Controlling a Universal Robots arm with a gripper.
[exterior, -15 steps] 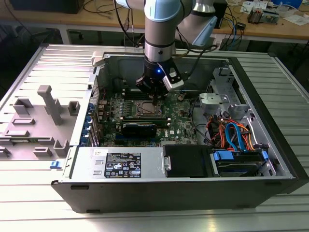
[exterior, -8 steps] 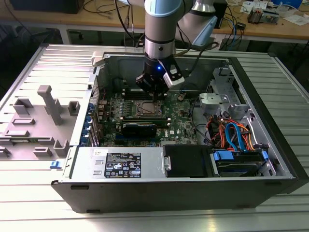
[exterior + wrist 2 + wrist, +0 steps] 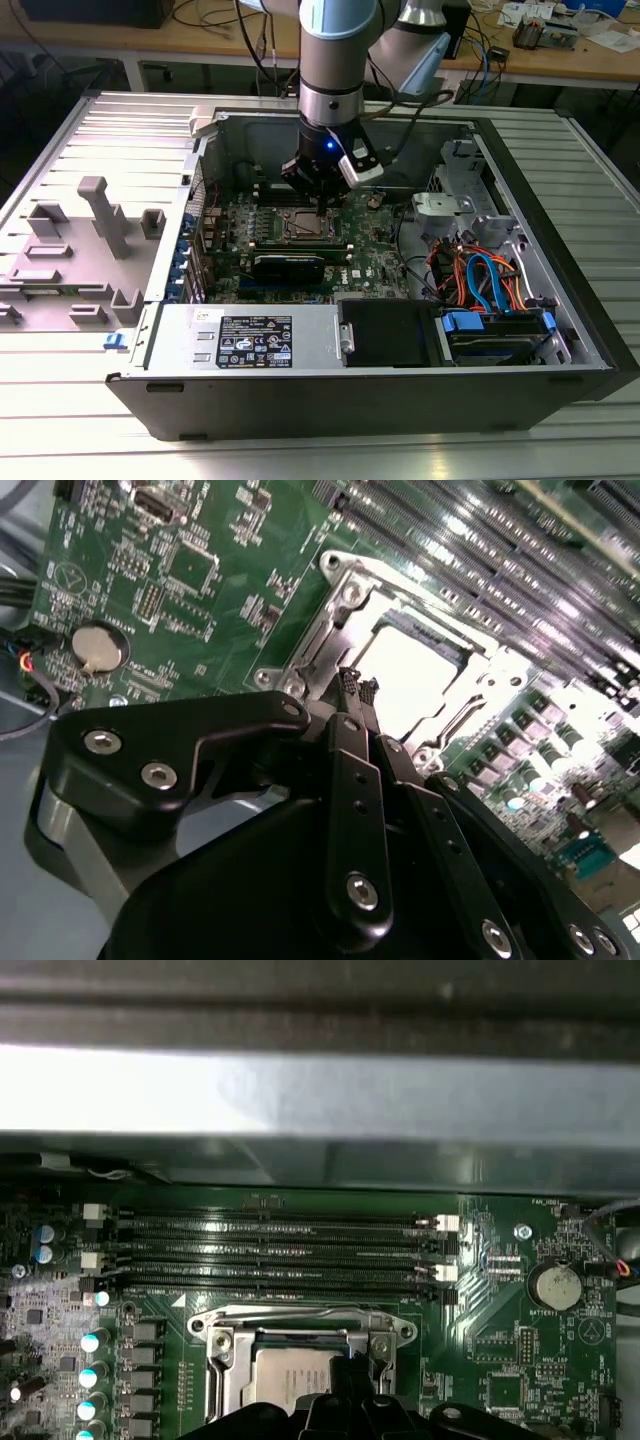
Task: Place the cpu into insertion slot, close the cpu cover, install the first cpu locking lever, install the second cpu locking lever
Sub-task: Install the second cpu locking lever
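Observation:
The cpu (image 3: 415, 675) lies flat in the insertion slot (image 3: 305, 226) on the green motherboard, its silver top shining. Over the cpu (image 3: 290, 1380) the cpu cover (image 3: 221, 1365) is folded down, and its window frames the chip. In the second wrist view the cpu cover (image 3: 322, 630) shows as a silvery frame with screws at its corners. A thin wire locking lever (image 3: 300, 1311) runs along the socket edge nearest the memory slots. My gripper (image 3: 357, 683) is shut, its black fingertips pressed together at the socket's edge with nothing visible between them. In the exterior view the gripper (image 3: 318, 200) hangs just over the socket.
Long black memory slots (image 3: 280, 1250) lie beside the socket, and a coin battery (image 3: 553, 1285) sits further along the board. The open case holds drive bays and coloured cables (image 3: 480, 275) on the exterior view's right. The case's metal wall (image 3: 320, 1090) rises behind the memory slots.

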